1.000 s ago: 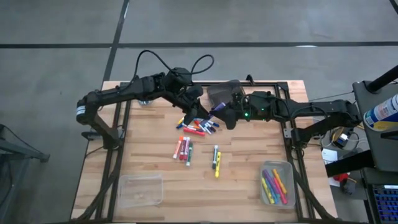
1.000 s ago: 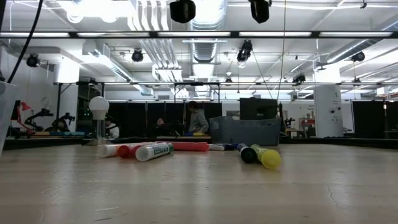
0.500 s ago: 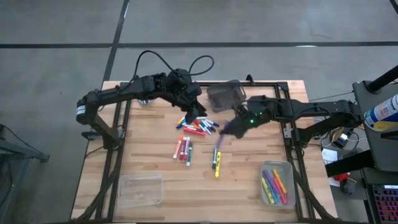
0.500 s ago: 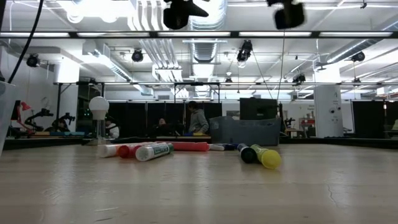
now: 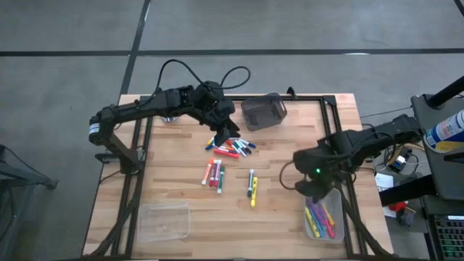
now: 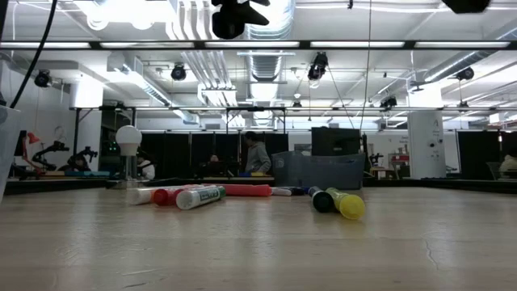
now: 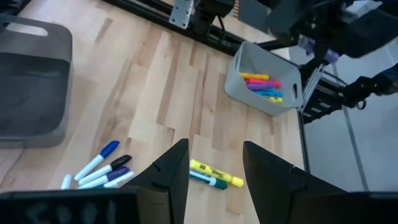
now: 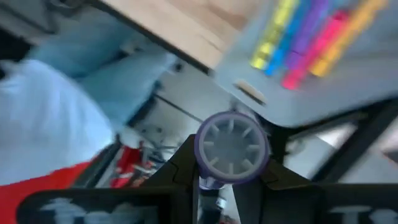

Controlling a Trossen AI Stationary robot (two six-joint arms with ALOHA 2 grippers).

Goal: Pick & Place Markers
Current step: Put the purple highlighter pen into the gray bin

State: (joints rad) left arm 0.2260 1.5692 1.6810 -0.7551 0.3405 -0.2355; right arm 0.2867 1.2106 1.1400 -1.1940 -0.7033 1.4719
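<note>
Markers (image 5: 230,148) lie scattered at the centre of the high view, a fan of them just below the left gripper (image 5: 225,133), whose fingers (image 7: 172,171) stand spread with nothing between them. Lower down sit a red, pink and green cluster (image 5: 213,172) and a green and yellow pair (image 5: 251,185). Over at the lower right, the right gripper (image 5: 313,190) hangs above the upper rim of the clear tray (image 5: 338,194), and it is pinched on a purple marker (image 8: 231,148), seen end-on in the right wrist view. That tray already carries yellow, pink, blue and orange sticks. An empty-looking clear tray (image 5: 164,220) waits at the lower left, and the dark mesh bin (image 5: 262,111) sits at the upper centre of the wooden table (image 5: 174,145).
</note>
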